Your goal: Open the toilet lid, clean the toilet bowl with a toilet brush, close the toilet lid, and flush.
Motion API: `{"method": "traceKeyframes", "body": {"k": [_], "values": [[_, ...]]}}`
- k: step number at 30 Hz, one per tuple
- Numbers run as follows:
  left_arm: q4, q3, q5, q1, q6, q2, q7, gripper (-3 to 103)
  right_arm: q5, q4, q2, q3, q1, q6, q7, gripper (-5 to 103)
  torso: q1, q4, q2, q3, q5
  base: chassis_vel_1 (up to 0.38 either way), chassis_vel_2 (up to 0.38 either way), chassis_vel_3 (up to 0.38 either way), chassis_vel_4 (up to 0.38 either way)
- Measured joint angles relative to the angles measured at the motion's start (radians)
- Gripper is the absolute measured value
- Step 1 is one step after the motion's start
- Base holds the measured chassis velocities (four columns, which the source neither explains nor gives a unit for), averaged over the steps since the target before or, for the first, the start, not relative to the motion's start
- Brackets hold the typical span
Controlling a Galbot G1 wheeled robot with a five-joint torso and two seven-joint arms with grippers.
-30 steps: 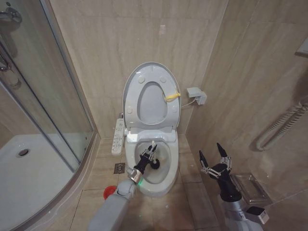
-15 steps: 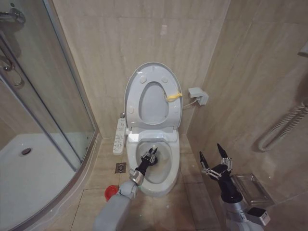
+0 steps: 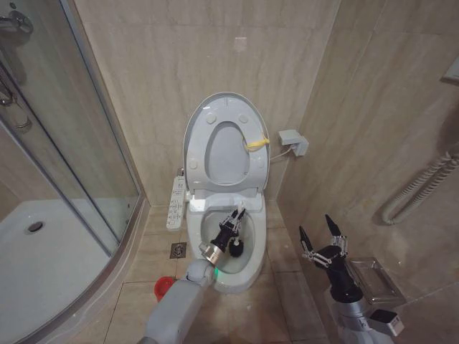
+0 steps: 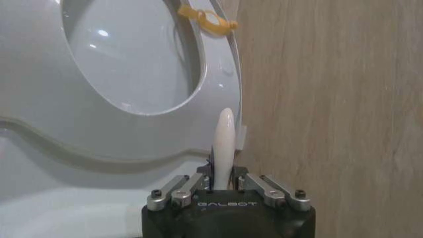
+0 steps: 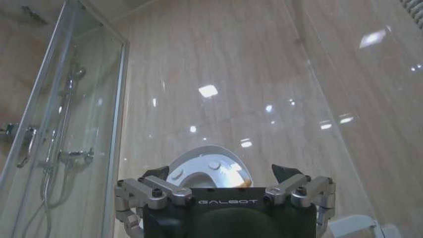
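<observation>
The toilet lid [image 3: 199,127] stands raised against the back wall with the ring seat [image 3: 251,168] folded up in front of it and a yellow tag [image 3: 257,143] at its edge. Below it, the white toilet bowl [image 3: 251,266] is uncovered. My left gripper [image 3: 234,217] reaches into the bowl, shut on the toilet brush's white handle [image 4: 223,139]. The brush's dark head [image 3: 235,249] is low inside the bowl. In the left wrist view the gripper [image 4: 223,181] faces the raised seat [image 4: 46,94]. My right gripper [image 3: 316,233] hangs open to the right of the toilet, holding nothing.
A red cup holder [image 3: 163,287] sits on the floor left of the pedestal, near a floor drain [image 3: 178,250]. A control panel [image 3: 175,203] hangs at the bowl's left. The glass shower enclosure [image 3: 64,165] fills the left. A wall box [image 3: 292,141], hose [image 3: 416,188] and clear rack [image 3: 373,279] lie to the right.
My left gripper has swept the brush to the right and toward the back of the bowl. The right arm has stayed put.
</observation>
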Motion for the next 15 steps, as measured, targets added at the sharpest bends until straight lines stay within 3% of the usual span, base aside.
{"method": "traceKeyframes", "body": {"k": [4,10,15], "values": [[0.013,0.009,0.008,-0.023,0.000,-0.001,-0.002,19,0.001,-0.002,0.007,-0.001,0.004,0.002,-0.003,100,0.000,0.0002,0.000,0.000,0.0000,0.000,0.000,0.000,0.000],[-0.055,0.046,-0.057,-0.058,0.019,-0.002,-0.008,19,0.002,-0.004,0.010,0.000,0.008,0.003,-0.004,100,0.000,-0.0004,0.000,0.000,0.0000,0.000,0.000,0.000,0.000],[0.032,0.072,-0.016,-0.072,0.049,0.004,-0.070,19,0.002,-0.005,0.011,0.000,0.010,0.003,-0.005,100,0.000,0.0004,0.000,0.000,0.0000,0.000,0.000,0.000,0.000]]}}
